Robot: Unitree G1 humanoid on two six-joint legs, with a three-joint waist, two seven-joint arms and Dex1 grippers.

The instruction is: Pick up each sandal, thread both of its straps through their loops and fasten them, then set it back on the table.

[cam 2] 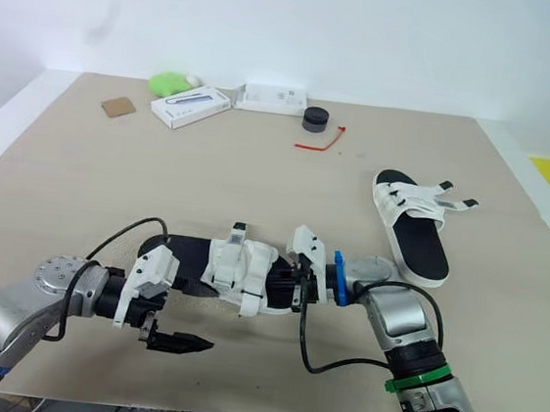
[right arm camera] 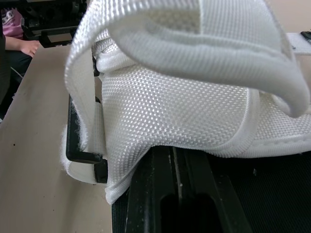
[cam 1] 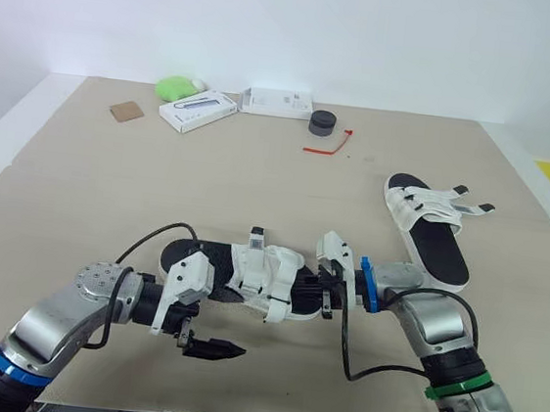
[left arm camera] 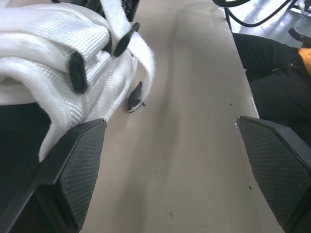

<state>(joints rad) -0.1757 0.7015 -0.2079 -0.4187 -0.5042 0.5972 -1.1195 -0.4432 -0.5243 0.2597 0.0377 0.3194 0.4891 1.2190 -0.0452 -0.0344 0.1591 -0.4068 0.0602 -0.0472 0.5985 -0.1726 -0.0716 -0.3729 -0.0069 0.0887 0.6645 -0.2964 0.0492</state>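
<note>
Sandal [cam 1: 237, 286] with woven white straps [cam 1: 276, 270], black sole [cam 1: 186, 256]: right hand [cam 1: 328, 295] grasping, left hand [cam 1: 216, 346] released.

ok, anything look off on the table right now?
Yes. The far sandal has both straps sticking out loose to its side, unfastened. On the near sandal, one strap end stands upright rather than lying flat. Nothing looks spilled or broken.

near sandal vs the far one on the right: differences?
Near sandal lies crosswise with right gripper at its end; far sandal lies angled, alone on the right. Near sandal's straps are bunched over its middle; far sandal's strap ends stick out sideways, loose. Both: white straps, black footbed.
</note>
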